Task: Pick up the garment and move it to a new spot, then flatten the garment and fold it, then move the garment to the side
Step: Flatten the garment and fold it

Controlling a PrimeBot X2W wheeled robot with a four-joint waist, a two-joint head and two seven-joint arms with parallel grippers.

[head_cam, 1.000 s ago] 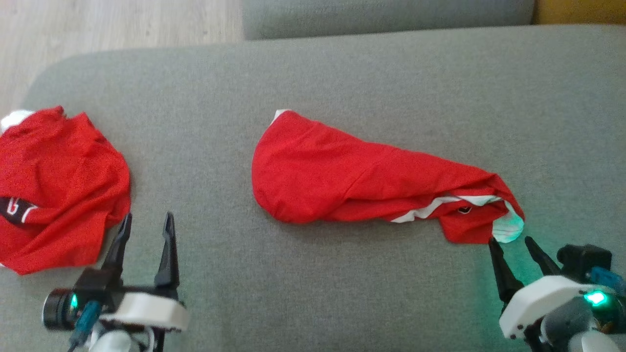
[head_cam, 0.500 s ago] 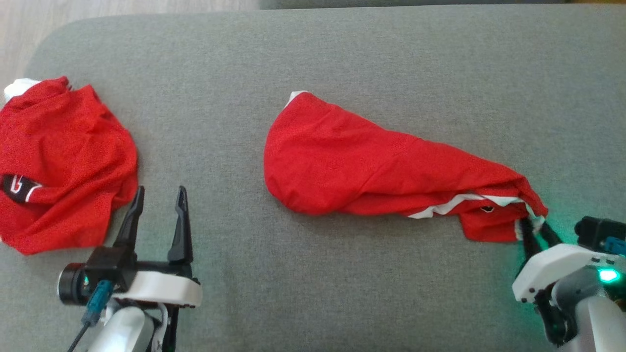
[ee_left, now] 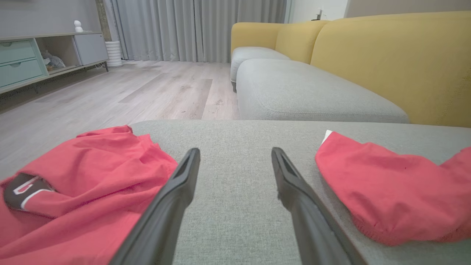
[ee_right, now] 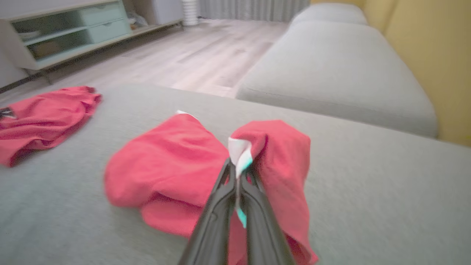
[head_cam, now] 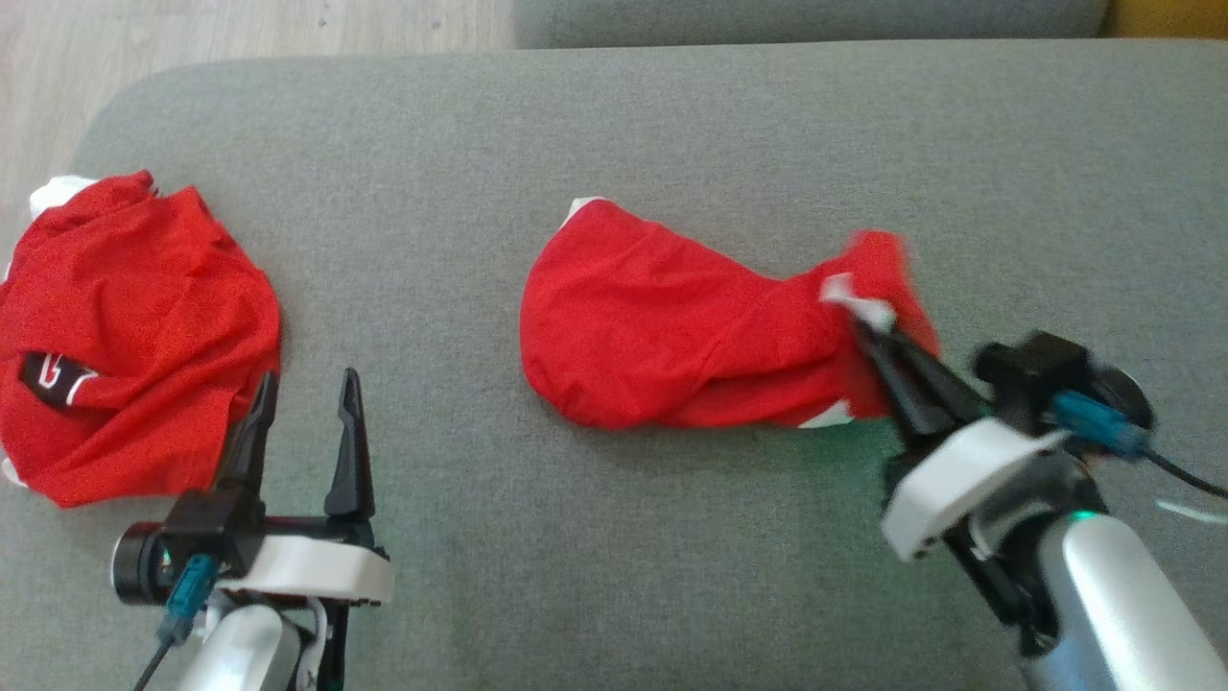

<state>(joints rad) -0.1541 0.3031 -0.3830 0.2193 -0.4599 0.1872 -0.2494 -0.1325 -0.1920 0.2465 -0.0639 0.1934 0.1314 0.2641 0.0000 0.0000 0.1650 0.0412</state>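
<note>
A red garment (head_cam: pixel 662 336) with white trim lies in the middle of the grey cushion (head_cam: pixel 672 134). My right gripper (head_cam: pixel 863 321) is shut on its white-edged right end, which is raised and drawn back over the rest of the cloth. In the right wrist view the fingers (ee_right: pixel 239 165) pinch that white hem, and red cloth (ee_right: pixel 173 154) drapes on both sides. My left gripper (head_cam: pixel 305 379) stands open over bare cushion at the lower left, holding nothing. In the left wrist view the open gripper (ee_left: pixel 235 151) has the garment (ee_left: pixel 386 184) on its right.
A second crumpled red garment (head_cam: pixel 134 326) with a black logo patch lies at the cushion's left edge, just left of my left gripper. Wooden floor (head_cam: pixel 240 29) lies beyond. Another grey seat (ee_left: pixel 305 92) and a yellow sofa back (ee_left: pixel 386 55) stand behind.
My right gripper shut on the garment's white-trimmed end and carried it up and to the left over the cloth. The left gripper stayed open. The head view shifted slightly.
</note>
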